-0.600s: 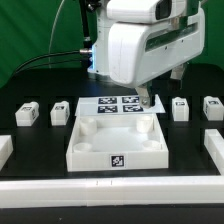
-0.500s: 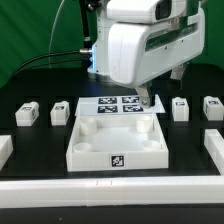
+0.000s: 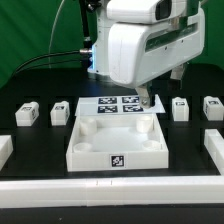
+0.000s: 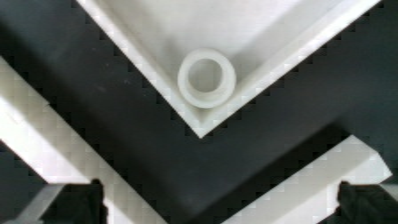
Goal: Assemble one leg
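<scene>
Only in the exterior view are the four legs seen, all set on the black worktop [image 3: 40, 135] and none held. The outer left leg [image 3: 27, 114] and inner left leg [image 3: 61, 112] are placed at that view's left of the tray [image 3: 115, 150], and the inner right leg [image 3: 180, 108] and outer right leg [image 3: 212, 106] at its right.

The gripper [image 3: 148, 100] is seen well above the table, off the tray's near right corner. Its opening is seen there, with the two fingers wide apart.

Only in the wrist view is a corner of the tray [image 4: 267, 50] shown close, with its round hole [image 4: 208, 78]. There the gripper [image 4: 210, 205] is seen spread wide, with nothing gripped between the fingers [image 4: 54, 205], which are blurred and cut off by the frame.

The tags on the legs are too small to be read.
</scene>
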You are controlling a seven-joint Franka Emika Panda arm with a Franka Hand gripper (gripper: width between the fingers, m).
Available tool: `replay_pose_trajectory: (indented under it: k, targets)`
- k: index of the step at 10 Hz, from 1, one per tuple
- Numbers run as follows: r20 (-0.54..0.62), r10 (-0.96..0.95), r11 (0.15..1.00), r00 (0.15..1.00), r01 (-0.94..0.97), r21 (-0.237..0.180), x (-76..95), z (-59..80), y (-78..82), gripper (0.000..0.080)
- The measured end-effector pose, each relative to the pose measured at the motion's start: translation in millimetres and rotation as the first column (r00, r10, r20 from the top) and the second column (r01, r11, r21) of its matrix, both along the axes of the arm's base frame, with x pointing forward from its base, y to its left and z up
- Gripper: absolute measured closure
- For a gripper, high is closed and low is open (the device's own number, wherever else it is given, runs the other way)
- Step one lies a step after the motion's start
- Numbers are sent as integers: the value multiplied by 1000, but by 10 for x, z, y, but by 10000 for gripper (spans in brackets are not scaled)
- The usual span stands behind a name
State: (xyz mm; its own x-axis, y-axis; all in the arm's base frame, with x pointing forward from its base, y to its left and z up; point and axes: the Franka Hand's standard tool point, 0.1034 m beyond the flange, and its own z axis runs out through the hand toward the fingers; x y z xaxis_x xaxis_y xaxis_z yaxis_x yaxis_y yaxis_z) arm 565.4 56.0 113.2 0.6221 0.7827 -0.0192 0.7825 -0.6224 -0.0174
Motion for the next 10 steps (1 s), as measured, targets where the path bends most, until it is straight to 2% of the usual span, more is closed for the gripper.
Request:
replay_pose_trajectory:
  k: [5,9,10]
  targets:
    - [1,10,1000,1000,-10,0,-15,-6,-17,150]
    - [-11,170,985,985,-170,1,-392,-116,-258,150]
    - [-26,263,965,964,-263,8,-500,-177,-352,150]
